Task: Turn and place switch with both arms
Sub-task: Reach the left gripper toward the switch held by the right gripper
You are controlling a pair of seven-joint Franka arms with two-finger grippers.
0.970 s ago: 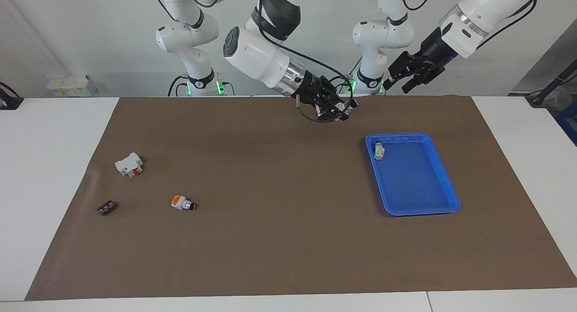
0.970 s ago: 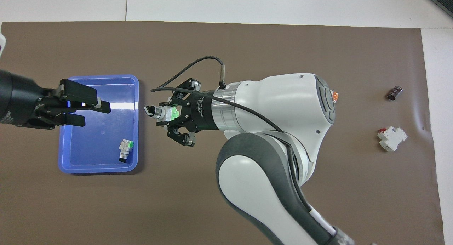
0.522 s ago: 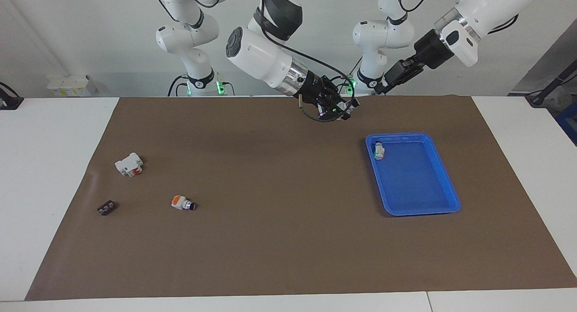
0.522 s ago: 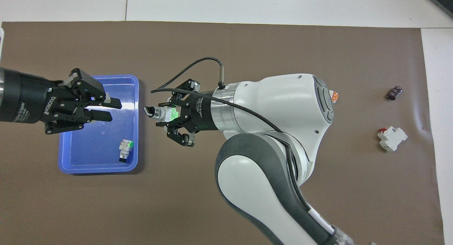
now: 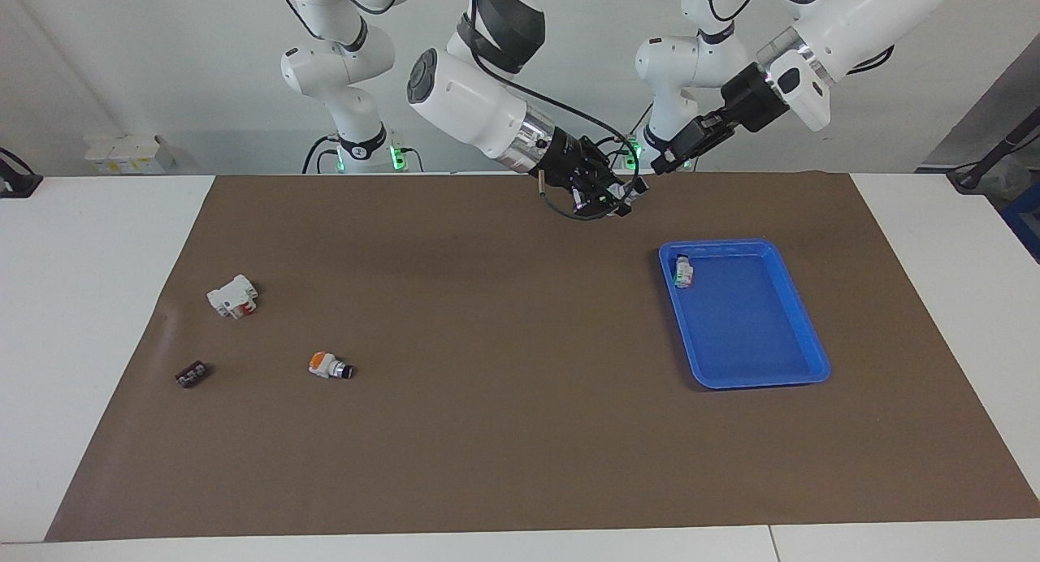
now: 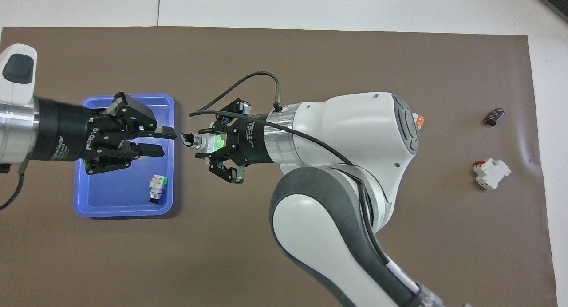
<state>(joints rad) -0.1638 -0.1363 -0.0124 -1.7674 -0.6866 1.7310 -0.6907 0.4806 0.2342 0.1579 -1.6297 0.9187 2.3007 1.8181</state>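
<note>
Left end effector (image 6: 162, 141): left of centre in the overhead view, over the blue tray (image 6: 84, 200), fingers parted, tips just short of the switch's knob.
Switch (image 6: 205, 143): mid-frame, airborne, level; white body, bright green patch, black knob pointing at the left end effector.
Right end effector (image 6: 217, 145): centre, pinching the switch body.
Second green switch (image 6: 157, 188): lying in the tray's lower corner.
</note>
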